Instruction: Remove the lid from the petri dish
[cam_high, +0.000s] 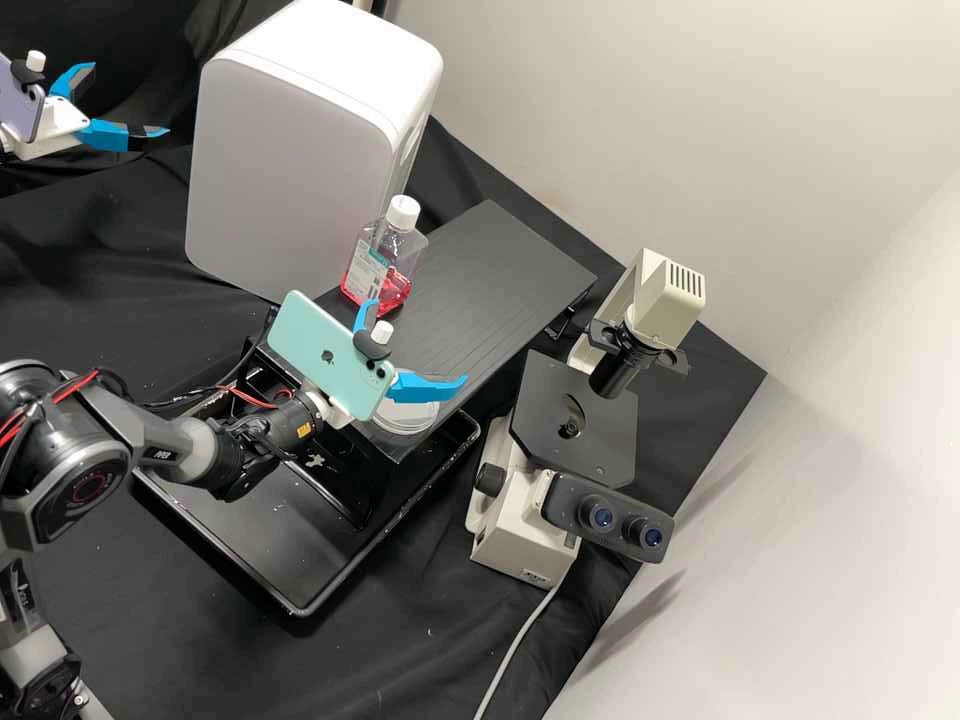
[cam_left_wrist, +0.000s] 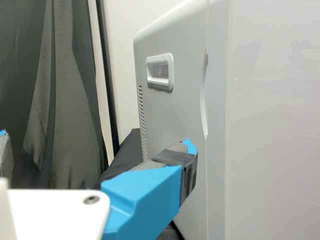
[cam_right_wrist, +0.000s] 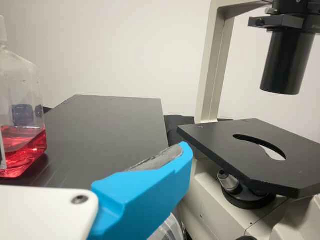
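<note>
A dark grey jointed arm (cam_high: 185, 452) trails red and black cables (cam_high: 240, 398) and carries a white hand (cam_high: 418, 343) with bright blue fingers (cam_high: 432, 385).

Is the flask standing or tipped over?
Standing: the flask sits upright on the black platform, white cap on top, red liquid level at its base.

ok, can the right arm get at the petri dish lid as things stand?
Probably yes. The right gripper, fingers open, sits close over the petri dish on the black platform, with nothing visible between them; the flask stands apart, farther back.
</note>
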